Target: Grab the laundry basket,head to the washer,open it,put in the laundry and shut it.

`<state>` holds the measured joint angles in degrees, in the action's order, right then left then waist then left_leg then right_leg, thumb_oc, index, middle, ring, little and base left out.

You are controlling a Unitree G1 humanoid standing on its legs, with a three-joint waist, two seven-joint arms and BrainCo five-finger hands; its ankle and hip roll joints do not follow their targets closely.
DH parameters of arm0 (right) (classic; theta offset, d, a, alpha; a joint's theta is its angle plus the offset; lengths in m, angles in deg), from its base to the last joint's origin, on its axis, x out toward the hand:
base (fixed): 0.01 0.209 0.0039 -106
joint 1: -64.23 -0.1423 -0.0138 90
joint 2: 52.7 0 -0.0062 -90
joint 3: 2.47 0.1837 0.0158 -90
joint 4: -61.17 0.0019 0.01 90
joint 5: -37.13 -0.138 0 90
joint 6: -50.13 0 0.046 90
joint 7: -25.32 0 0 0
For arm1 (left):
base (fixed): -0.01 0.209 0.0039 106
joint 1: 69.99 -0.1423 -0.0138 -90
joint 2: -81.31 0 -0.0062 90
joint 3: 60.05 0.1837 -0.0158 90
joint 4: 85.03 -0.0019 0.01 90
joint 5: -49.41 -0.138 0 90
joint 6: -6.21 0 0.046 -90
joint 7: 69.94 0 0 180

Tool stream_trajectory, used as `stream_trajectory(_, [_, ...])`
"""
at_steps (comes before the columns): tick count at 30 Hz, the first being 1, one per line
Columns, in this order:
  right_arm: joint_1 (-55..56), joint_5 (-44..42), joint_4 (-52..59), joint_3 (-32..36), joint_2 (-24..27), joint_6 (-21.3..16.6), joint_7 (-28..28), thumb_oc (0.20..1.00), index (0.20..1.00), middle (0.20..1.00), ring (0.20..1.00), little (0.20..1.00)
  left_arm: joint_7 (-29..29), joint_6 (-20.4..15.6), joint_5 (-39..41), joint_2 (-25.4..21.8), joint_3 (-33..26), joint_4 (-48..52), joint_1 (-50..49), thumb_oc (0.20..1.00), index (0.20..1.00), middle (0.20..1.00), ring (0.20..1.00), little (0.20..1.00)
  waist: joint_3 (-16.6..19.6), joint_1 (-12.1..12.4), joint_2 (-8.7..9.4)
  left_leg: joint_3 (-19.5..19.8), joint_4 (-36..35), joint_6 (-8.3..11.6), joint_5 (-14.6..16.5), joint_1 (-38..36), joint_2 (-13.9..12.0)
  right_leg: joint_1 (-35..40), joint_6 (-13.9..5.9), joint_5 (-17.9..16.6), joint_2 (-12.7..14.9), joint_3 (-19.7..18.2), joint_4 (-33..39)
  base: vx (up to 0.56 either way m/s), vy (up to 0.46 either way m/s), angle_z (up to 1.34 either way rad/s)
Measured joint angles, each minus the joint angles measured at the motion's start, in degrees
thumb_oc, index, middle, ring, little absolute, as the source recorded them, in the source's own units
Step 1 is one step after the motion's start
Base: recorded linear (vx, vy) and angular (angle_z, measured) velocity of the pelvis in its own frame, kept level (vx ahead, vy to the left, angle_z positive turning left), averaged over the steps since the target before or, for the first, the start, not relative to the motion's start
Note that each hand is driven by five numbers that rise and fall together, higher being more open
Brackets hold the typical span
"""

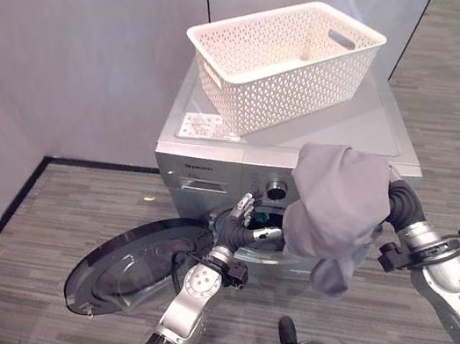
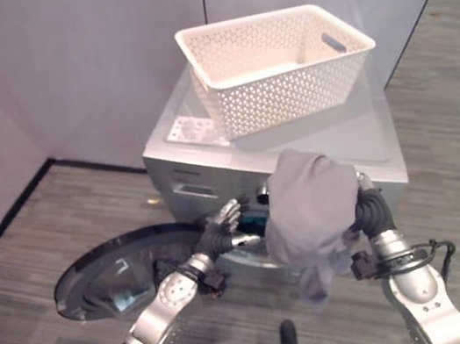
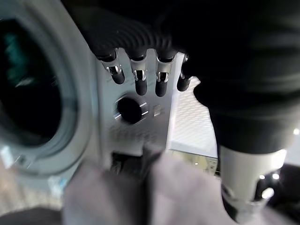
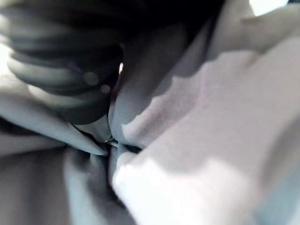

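The white perforated laundry basket (image 1: 282, 65) stands on top of the silver washer (image 1: 212, 171). The washer's round door (image 1: 131, 265) is swung wide open to the left. My right hand (image 1: 402, 199) holds a grey garment (image 1: 339, 206) up in front of the drum opening (image 3: 28, 103). The cloth drapes over that hand and hides most of it. In the right wrist view the grey garment (image 4: 197, 117) bunches where a finger pinches it. My left hand (image 1: 241, 222) is at the rim of the opening with its fingers (image 3: 140, 77) straight, holding nothing.
A control knob (image 1: 277, 189) sits on the washer's front panel, just above the opening. A printed sheet (image 1: 202, 127) lies on the washer top beside the basket. Grey walls close in behind and to the left; wood-pattern floor (image 1: 40, 259) lies around the washer.
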<state>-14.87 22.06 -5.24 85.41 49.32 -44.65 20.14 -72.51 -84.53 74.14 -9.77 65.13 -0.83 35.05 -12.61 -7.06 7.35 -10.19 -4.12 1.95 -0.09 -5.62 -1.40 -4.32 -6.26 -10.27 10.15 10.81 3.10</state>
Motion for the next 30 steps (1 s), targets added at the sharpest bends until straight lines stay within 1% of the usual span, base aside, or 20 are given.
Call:
stream_trajectory(1, [-0.6, 0.0, 0.0, -0.5, 0.0, 0.0, -0.1, 0.200, 0.200, 0.200, 0.200, 0.200, -0.3, 0.0, 0.0, 0.0, 0.1, 0.0, 0.0, 1.000, 1.000, 1.000, 1.000, 1.000, -1.0, 0.0, 0.15, 0.0, 0.0, 0.14, -0.1, 0.4, -0.2, -0.4, 0.22, -0.2, -0.1, 0.0, 0.1, -0.08, -0.071, 0.01])
stream_trajectory(3, [-0.9, -0.1, -0.2, -0.8, 0.0, 0.0, -0.9, 0.200, 0.200, 0.200, 0.200, 0.200, -1.5, 0.0, 0.3, 0.4, -0.1, -0.1, 0.3, 1.000, 1.000, 1.000, 1.000, 1.000, -1.8, 0.0, -0.10, 0.2, 0.0, 0.45, -0.3, 2.1, -0.7, -1.8, 0.43, -0.3, -0.6, 0.4, 0.3, -0.08, -0.070, 0.07])
stream_trajectory(6, [-1.7, -0.6, -1.0, -1.3, 0.0, 0.0, -2.1, 0.200, 0.200, 0.200, 0.200, 0.200, -3.6, -0.2, 4.1, 2.7, -0.6, -1.2, 1.9, 1.000, 1.000, 1.000, 1.000, 1.000, -3.5, 0.0, 0.19, 0.7, 0.0, 0.70, -0.5, 2.8, -1.0, -2.1, 0.67, -0.5, -0.9, 0.9, 0.6, -0.04, -0.034, 0.07])
stream_trajectory(8, [-2.9, -1.6, -1.7, -1.8, 0.0, 0.0, -2.7, 0.200, 0.200, 0.200, 0.200, 0.200, -4.9, -0.3, 4.6, 4.7, -0.4, -4.1, 4.4, 1.000, 1.000, 1.000, 1.000, 1.000, -4.4, -0.1, 0.51, 0.7, 0.0, 0.71, -0.5, 2.9, -1.1, -2.1, 0.63, -0.4, -1.0, 0.9, 0.7, -0.02, -0.035, -0.02])
stream_trajectory(11, [-5.2, -2.7, -1.8, -3.8, 0.0, -0.2, -3.5, 0.200, 0.200, 0.200, 0.200, 0.200, -7.2, -0.8, 5.5, 6.4, -0.3, -5.8, 8.0, 1.000, 1.000, 1.000, 1.000, 1.000, -5.2, -0.3, 1.48, 0.6, 0.1, 0.80, -0.6, 4.6, -1.3, -3.8, 0.80, -0.5, -1.2, 0.8, 0.8, -0.01, -0.034, -0.01])
stream_trajectory(13, [-6.3, -4.2, -2.1, -4.9, 0.1, -0.2, -4.0, 0.200, 0.200, 0.200, 0.200, 0.200, -7.9, -1.6, 6.5, 6.3, -0.1, -5.8, 8.7, 1.000, 1.000, 1.000, 1.000, 1.000, -5.7, -0.3, 2.10, 0.6, 0.0, 1.04, -0.8, 4.7, -1.5, -3.9, 1.36, -0.9, -1.5, 1.0, 0.8, 0.00, -0.019, 0.01])
stream_trajectory(16, [-8.0, -5.3, -2.1, -6.6, 0.1, -0.5, -4.7, 0.200, 0.200, 0.200, 0.200, 0.200, -8.6, -1.9, 6.8, 6.5, 0.1, -5.8, 9.9, 1.000, 1.000, 1.000, 1.000, 1.000, -6.1, -0.3, 2.87, 0.7, 0.0, 1.10, -0.8, 4.8, -1.9, -3.8, 1.41, -0.9, -1.8, 1.1, 0.9, -0.01, -0.050, 0.02])
stream_trajectory(17, [-9.6, -6.9, -2.9, -8.0, 0.2, -1.2, -5.1, 0.200, 0.200, 0.200, 0.200, 0.200, -10.1, -2.3, 6.9, 6.5, 0.3, -6.6, 10.7, 1.000, 1.000, 1.000, 1.000, 1.000, -6.5, -0.2, 3.67, 0.9, 0.0, 1.14, -0.8, 4.8, -2.1, -3.7, 1.44, -0.9, -2.0, 1.1, 0.9, 0.01, -0.040, 0.10])
stream_trajectory(21, [-10.0, -9.0, -3.1, -8.2, 1.2, -1.7, -5.5, 0.200, 0.200, 0.200, 0.200, 0.200, -11.3, -2.5, 6.9, 6.5, 1.8, -7.7, 12.4, 1.000, 1.000, 1.000, 1.000, 1.000, -6.7, -0.1, 4.72, 1.6, 0.0, 1.22, -0.8, 5.0, -2.2, -3.5, 1.48, -0.9, -2.0, 1.3, 0.9, 0.02, -0.042, 0.09])
stream_trajectory(23, [-10.1, -11.2, -3.4, -9.2, 1.6, -1.8, -5.7, 0.200, 0.200, 0.200, 0.200, 0.200, -12.2, -2.5, 6.9, 6.5, 2.1, -7.8, 12.5, 1.000, 1.000, 1.000, 1.000, 1.000, -6.7, 0.0, 5.84, 1.6, 0.0, 1.34, -0.9, 5.0, -2.2, -3.4, 1.48, -0.9, -2.0, 1.3, 0.9, 0.01, -0.049, 0.02])
stream_trajectory(27, [-9.9, -15.4, -4.1, -12.9, 2.3, -2.6, -4.9, 0.200, 0.200, 0.200, 0.200, 0.200, -12.3, -2.5, 6.9, 6.4, 2.6, -8.2, 12.5, 1.000, 1.000, 1.000, 1.000, 1.000, -7.1, 0.1, 7.70, 2.3, 0.1, 1.67, -1.1, 4.8, -2.5, -2.5, 1.48, -0.9, -2.1, 2.3, 1.2, 0.00, -0.046, 0.10])
stream_trajectory(28, [-9.9, -17.0, -4.4, -13.8, 2.3, -3.1, -4.5, 0.200, 0.200, 0.200, 0.200, 0.200, -12.3, -2.5, 6.9, 6.4, 2.8, -8.2, 12.5, 1.000, 1.000, 1.000, 1.000, 1.000, -7.0, 0.2, 8.08, 3.0, 0.0, 1.79, -1.2, 5.0, -2.6, -2.4, 1.51, -0.8, -2.2, 2.6, 1.2, 0.01, -0.039, 0.16])
stream_trajectory(30, [-10.0, -19.6, -4.8, -14.3, 2.3, -3.8, -4.5, 0.200, 0.200, 0.200, 0.200, 0.200, -12.2, -3.0, 6.9, 6.4, 3.3, -8.2, 12.5, 1.000, 1.000, 1.000, 1.000, 1.000, -7.1, 0.2, 8.45, 3.6, 0.1, 1.86, -1.3, 5.7, -2.7, -2.4, 1.56, -0.7, -2.2, 3.3, 1.2, 0.02, -0.049, 0.19])
